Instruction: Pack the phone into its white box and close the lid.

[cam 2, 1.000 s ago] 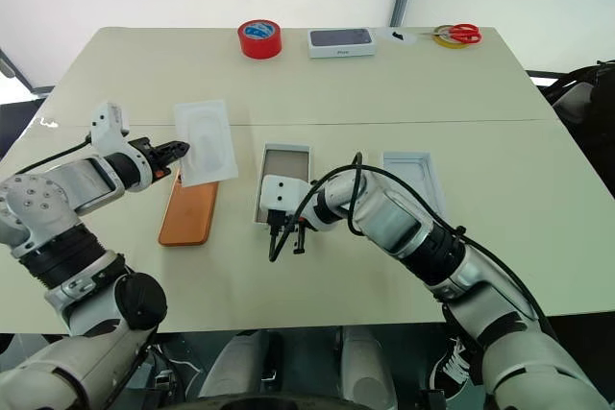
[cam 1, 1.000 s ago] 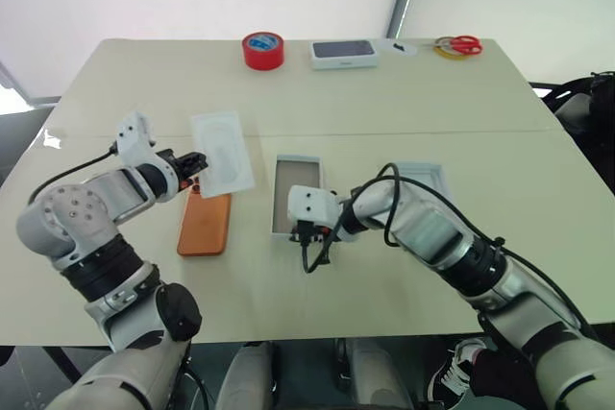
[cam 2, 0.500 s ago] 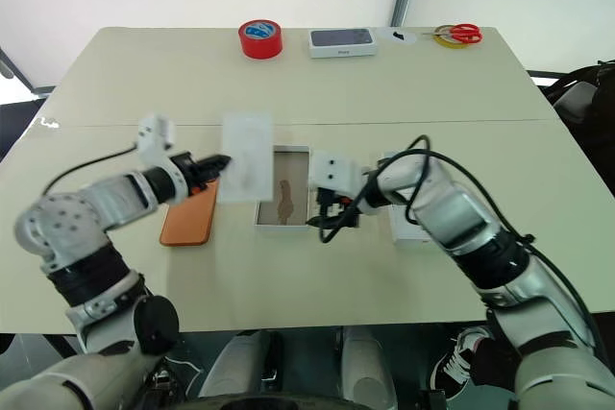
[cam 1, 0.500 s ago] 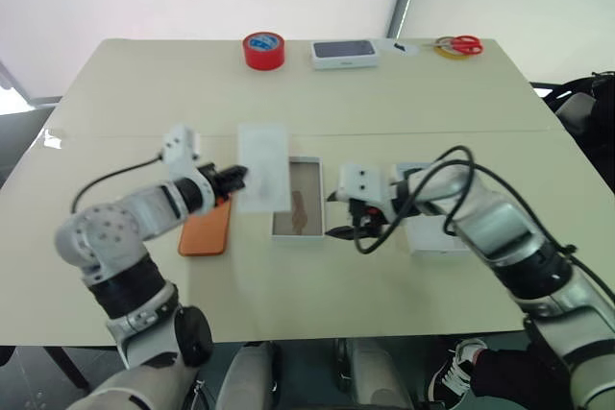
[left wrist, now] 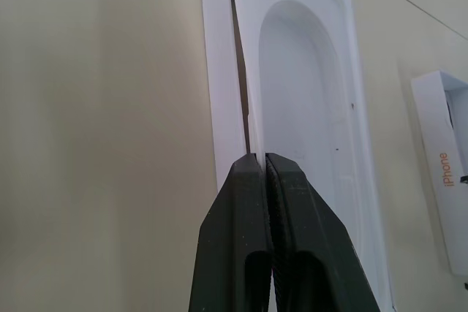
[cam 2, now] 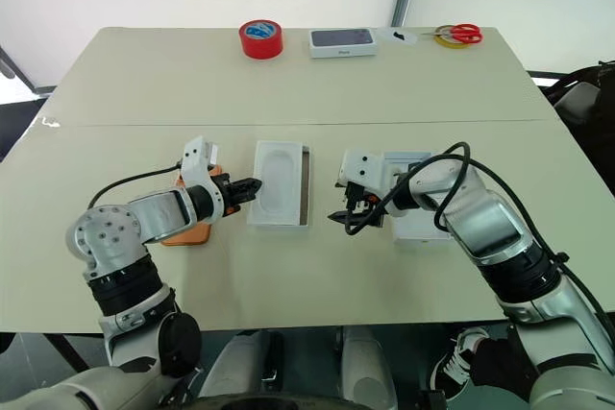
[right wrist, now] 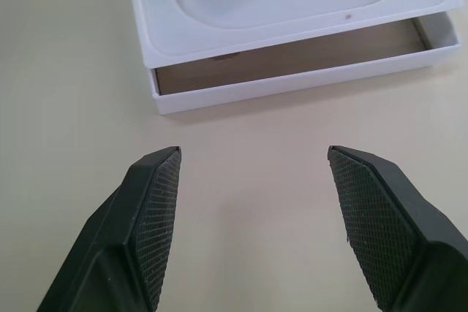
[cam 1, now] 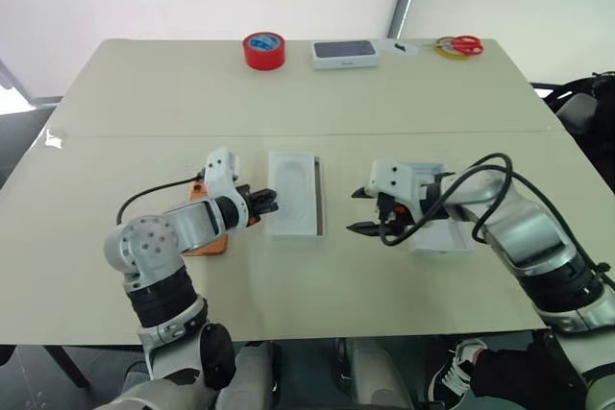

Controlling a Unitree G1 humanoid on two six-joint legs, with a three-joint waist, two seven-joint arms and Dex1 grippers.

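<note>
Pinching the near-left edge of a white moulded insert [cam 1: 291, 191], the left gripper [cam 1: 265, 202] has its two black fingers pressed together on that thin rim, and the insert, with its oval recess facing up, lies tilted over the white box [right wrist: 307, 71], covering most of it. From the right wrist view a strip of the tan-brown floor shows in the gap beneath the raised side of the insert. The box sits at the middle of the pale table [cam 1: 144, 93], on its near half. Just left of it, partly hidden behind the left forearm, the orange phone [cam 2: 183, 235] lies flat on the tabletop, outside the box. To the right of the box the right gripper [cam 1: 362, 211] hovers just above the table with its fingers spread wide apart and nothing between them, pointing towards the box but not touching it. Behind that gripper and wrist, on the right, the lid [cam 1: 444, 237] rests on the table with its pale inside facing up. Along the far edge stand a red roll of tape [cam 1: 262, 50], a white box with a dark top [cam 1: 343, 53], and red-handled scissors [cam 1: 459, 44] at the far right.
</note>
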